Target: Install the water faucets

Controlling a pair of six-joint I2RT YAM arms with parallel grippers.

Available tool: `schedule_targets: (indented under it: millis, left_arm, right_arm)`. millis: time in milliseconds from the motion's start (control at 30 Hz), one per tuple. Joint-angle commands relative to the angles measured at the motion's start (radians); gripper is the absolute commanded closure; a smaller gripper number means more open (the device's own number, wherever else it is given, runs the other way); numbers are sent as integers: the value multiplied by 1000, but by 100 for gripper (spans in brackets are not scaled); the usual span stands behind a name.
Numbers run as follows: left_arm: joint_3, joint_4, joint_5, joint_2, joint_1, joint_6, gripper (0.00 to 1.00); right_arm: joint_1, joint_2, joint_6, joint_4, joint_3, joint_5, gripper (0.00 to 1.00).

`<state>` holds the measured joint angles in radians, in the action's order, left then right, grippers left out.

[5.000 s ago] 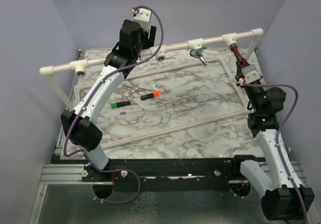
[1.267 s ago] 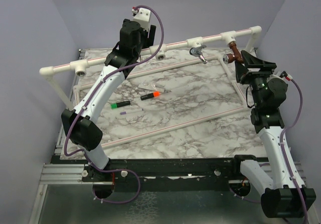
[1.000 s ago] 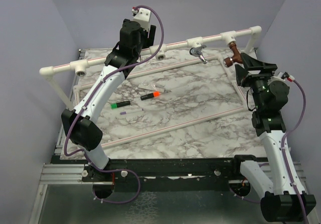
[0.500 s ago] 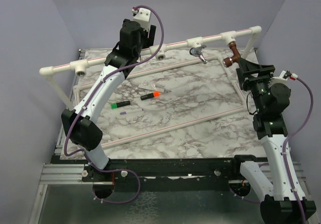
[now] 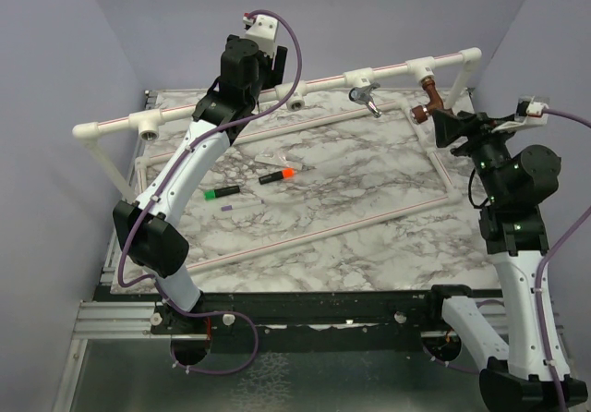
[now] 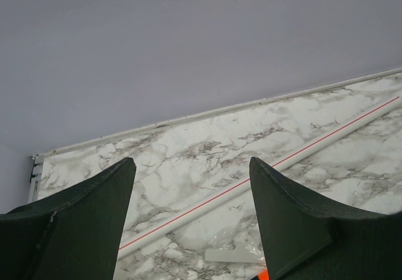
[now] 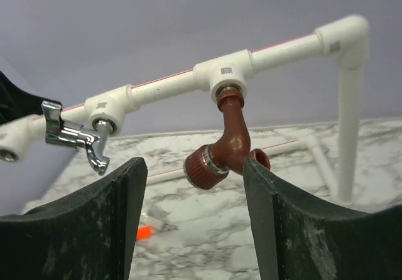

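Note:
The copper-coloured water faucet [image 5: 427, 99] hangs from the right tee of the raised white pipe rail [image 5: 323, 81]. Its ribbed knob [image 7: 205, 166] points left in the right wrist view. My right gripper [image 5: 443, 124] stands open just in front of it, one finger on each side. The right finger [image 7: 276, 211] is very close to the faucet body [image 7: 230, 143]. The chrome faucet [image 5: 367, 99] sits in the neighbouring tee [image 7: 108, 106]. My left gripper [image 5: 278, 68] is open and empty, raised above the rail's middle.
Two open tees [image 5: 148, 127] [image 5: 295, 102] sit further left on the rail. An orange-capped marker [image 5: 277, 175], a green-capped marker [image 5: 222, 191] and a clear plastic bag [image 5: 273, 161] lie on the marble board [image 5: 351, 218]. Thin white pipes [image 5: 314, 234] frame the board.
The right wrist has rolled and lifted beside the copper faucet, its camera swinging up to the right. The faucet's knob now points left. The left arm has not moved.

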<state>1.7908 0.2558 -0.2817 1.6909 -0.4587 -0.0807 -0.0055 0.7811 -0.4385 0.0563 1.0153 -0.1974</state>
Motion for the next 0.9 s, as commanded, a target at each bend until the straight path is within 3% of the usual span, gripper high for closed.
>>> schedule_targets:
  millis: [0, 400, 700, 867]
  left_arm:
    - [-23, 73, 1, 21, -28, -5, 25]
    - [-19, 69, 15, 51, -28, -3, 25]
    - [-24, 69, 53, 64, -28, 25, 25]
    - [-20, 79, 64, 74, -35, 36, 25]
  right_arm:
    - [6, 4, 524, 121, 65, -69, 33]
    - [103, 29, 1236, 274, 113, -173, 31]
    - [116, -19, 1690, 256, 24, -35, 30]
    - [122, -15, 1856, 227, -17, 18, 30]
